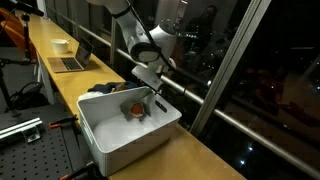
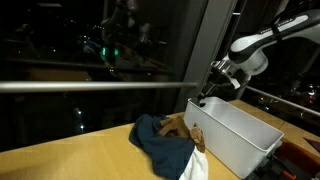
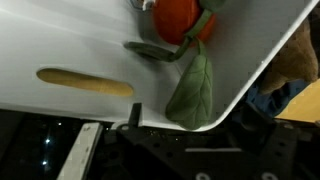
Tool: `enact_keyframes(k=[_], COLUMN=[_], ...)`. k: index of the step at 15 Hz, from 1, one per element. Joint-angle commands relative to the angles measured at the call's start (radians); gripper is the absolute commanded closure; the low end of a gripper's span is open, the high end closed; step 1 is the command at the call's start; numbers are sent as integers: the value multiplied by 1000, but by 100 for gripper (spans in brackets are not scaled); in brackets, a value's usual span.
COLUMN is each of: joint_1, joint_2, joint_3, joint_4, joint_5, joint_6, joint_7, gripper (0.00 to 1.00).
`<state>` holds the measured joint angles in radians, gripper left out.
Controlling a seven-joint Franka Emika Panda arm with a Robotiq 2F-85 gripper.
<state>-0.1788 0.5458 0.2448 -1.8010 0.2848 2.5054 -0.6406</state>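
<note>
Orange toy (image 3: pixel 178 17) cropped at top edge.

"What does the arm (image 1: pixel 135 28) look like?"
"Rounded white shells, with dark bands at the joints in both exterior views (image 2: pixel 268 42)."
"And the jaws?"
"Black and blocky, on a white wrist piece. Any finer marks are too small to tell."

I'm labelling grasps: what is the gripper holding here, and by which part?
Nothing is held. The gripper hangs open over the white bin, and the orange toy with green leaves lies on the bin's floor.
</note>
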Motion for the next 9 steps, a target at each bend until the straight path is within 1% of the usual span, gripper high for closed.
enact_keyframes(k=[1,4,9], joint_1=[-9,-5,-17], joint_2=[52,74,94], joint_3=[24,18,29], joint_4=[49,57,83], joint_5=[35,24,40], joint_6=[-49,-69,-100], joint_7=[-25,-12,-34], gripper=[0,0,0])
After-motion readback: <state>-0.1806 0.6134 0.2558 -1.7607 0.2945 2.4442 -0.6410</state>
